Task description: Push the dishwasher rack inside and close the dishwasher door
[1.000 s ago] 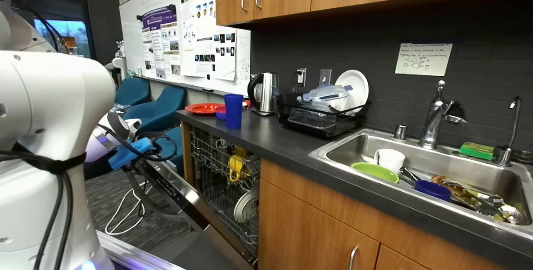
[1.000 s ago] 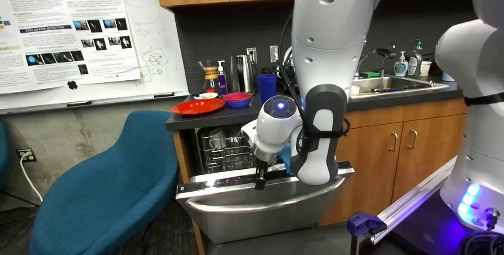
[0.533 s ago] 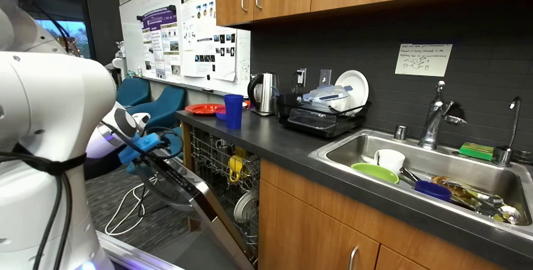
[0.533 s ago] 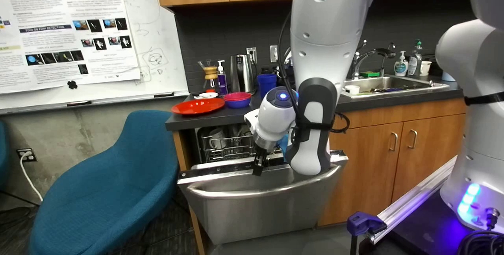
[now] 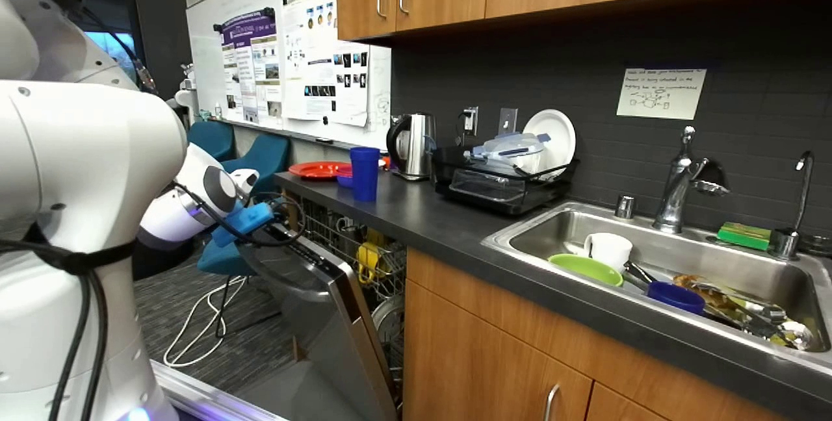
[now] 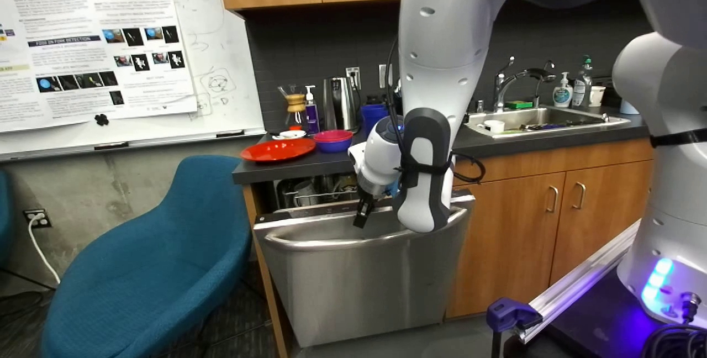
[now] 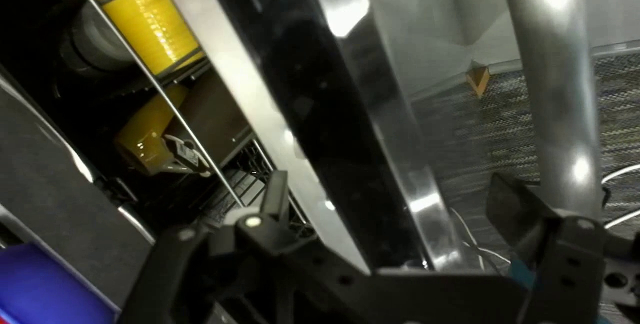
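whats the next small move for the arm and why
Probably a small inward push on the grey stainless-steel dishwasher door: it leans outward, partly open; the open black claw spans its top edge in the wrist view, and the grey wire dishwasher rack appears to sit beneath the dark countertop.

Beyond and above the gripper (image 6: 363, 213), the counter (image 5: 419, 214) carries a red plate (image 6: 277, 149), blue bowl (image 6: 334, 145), blue cup (image 5: 364, 175), kettle (image 6: 339, 105) and dish drainer (image 5: 530, 193).
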`<state>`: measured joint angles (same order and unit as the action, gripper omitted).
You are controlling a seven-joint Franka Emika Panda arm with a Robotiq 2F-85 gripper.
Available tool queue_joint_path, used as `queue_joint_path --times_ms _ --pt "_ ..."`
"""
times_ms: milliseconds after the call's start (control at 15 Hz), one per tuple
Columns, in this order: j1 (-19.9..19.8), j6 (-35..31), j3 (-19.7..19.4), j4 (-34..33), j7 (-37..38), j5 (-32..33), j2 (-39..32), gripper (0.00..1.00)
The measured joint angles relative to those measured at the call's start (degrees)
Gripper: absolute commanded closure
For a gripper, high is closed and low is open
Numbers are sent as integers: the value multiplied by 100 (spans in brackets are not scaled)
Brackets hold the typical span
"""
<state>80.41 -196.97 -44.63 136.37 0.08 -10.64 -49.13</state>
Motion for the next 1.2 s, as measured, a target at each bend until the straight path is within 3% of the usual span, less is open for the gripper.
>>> queue_joint_path --times_ms 600,1000,1200 --pt "-671 -47 -83 -661 -107 -248 -525 0" --pt "-560 -110 -97 -569 -112 -424 -536 0" --pt "-242 -108 -264 -407 -99 -665 -442 0"
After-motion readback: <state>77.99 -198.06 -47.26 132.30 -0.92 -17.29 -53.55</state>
